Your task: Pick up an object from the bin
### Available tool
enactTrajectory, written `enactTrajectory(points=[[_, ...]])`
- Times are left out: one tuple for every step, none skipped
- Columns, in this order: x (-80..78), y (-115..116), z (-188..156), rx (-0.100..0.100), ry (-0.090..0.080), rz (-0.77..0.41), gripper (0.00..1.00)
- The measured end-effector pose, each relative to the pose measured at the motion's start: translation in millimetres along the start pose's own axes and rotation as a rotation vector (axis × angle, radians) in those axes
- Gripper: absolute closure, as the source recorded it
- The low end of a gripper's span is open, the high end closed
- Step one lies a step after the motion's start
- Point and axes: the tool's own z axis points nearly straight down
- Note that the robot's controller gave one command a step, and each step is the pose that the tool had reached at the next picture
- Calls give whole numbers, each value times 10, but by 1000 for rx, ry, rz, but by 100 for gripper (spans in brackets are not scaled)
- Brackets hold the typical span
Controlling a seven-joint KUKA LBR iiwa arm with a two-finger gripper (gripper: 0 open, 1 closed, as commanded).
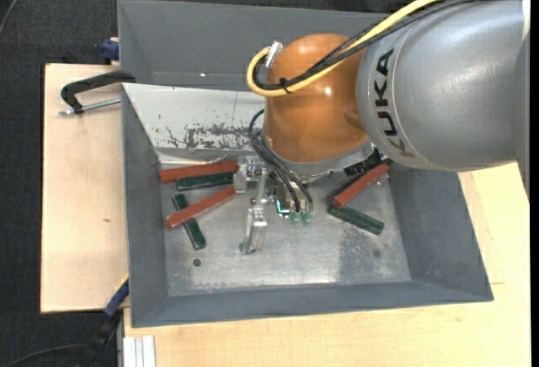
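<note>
Grey sheet metal makes up the bin [141, 188], and six sticks lie on its scuffed floor. Three are red-brown and, as well as can be counted, three are dark green. One small black speck [197, 263] sits towards 7 o'clock. At the 9 o'clock side, the upper red-brown stick [200, 172] has a long dark green stick [205, 181] touching it just beneath. The lower red-brown stick [200, 207] lies tilted there too, crossing over a second dark green stick [195, 234]. At the 3 o'clock side the third red-brown stick [362, 183] slants up under the arm, and the third dark green stick [357, 219] lies just beside its lower end. The bin's back wall is flecked with dark marks, and outside it at 12 o'clock is dark carpet. The silver KUKA arm [455, 87], with its orange cover [312, 104] and yellow cable [404, 12], comes in from 3 o'clock. The gripper [253, 231] hangs low over bare floor near the bin's centre. Whether it is released or clenched cannot be told. The lower red-brown stick is the nearest thing, its right end near the gripper at about 10 o'clock. The right-hand pair lies at 3 o'clock from it, further off.
</note>
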Motion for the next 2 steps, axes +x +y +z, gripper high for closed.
enactTrajectory(points=[[-461,472,1302,-3,-6,207,0],[-477,460,1255,-4,-10,210,100]])
